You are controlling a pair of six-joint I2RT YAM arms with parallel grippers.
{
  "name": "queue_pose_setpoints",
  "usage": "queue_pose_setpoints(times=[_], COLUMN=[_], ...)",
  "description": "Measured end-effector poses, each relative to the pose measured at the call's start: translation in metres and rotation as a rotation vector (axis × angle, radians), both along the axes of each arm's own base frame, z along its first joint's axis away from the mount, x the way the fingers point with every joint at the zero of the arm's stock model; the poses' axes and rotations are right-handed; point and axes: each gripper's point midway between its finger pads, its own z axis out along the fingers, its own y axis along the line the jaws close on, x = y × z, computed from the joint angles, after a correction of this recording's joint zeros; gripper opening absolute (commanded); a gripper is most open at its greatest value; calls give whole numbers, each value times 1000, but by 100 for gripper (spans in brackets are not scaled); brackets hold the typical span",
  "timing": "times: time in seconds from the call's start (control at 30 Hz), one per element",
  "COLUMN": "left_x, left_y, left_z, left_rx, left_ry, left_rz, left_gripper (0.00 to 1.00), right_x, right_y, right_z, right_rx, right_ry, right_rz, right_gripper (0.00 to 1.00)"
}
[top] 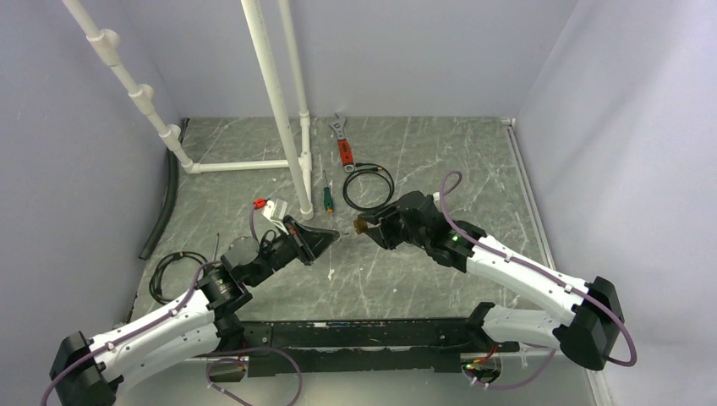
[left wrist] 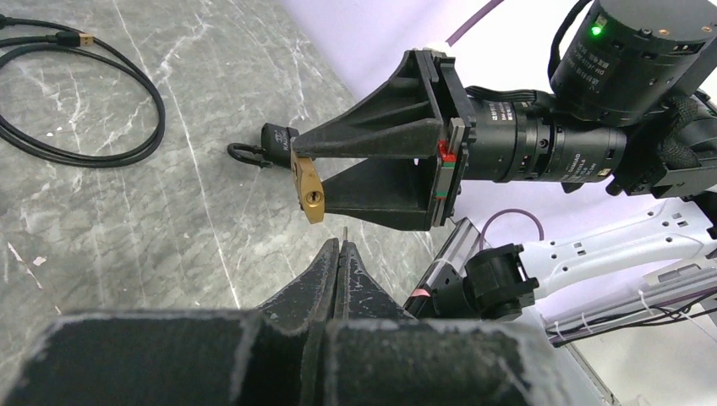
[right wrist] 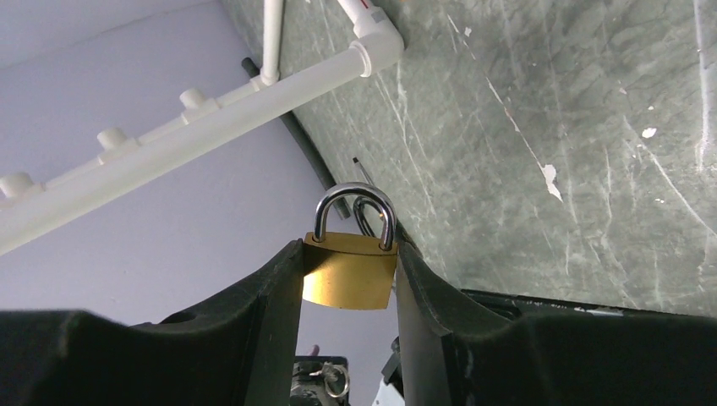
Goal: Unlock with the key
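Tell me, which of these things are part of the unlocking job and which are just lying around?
In use: key pinched in left gripper; brass padlock clamped in right gripper.
Lying about: black padlock, wrench, green-handled screwdriver, cable coil, white pipes.

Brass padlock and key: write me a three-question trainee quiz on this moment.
1. True or false: the right gripper is clamped on the brass padlock.
2. What pokes out of the shut left gripper? A) the key B) a pen C) a drill bit
3. Is the key inside the keyhole yet?
Key: 1 true; 2 A; 3 no, its tip is apart from the keyhole.
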Motion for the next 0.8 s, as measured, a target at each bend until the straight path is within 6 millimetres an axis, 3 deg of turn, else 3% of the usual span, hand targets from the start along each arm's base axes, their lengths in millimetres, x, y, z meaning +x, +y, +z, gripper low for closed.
queue_pose_setpoints(times=[0.8], left_x=[13], left_y=[-9], left_z=[-4], left_rx=[-35], left_ry=[-13], left_rz=[26], left_gripper=[0], right_x=[0], right_y=[5], right_z=[4], right_rx=[22], right_ry=[-8], right_rz=[16], right_gripper=[0])
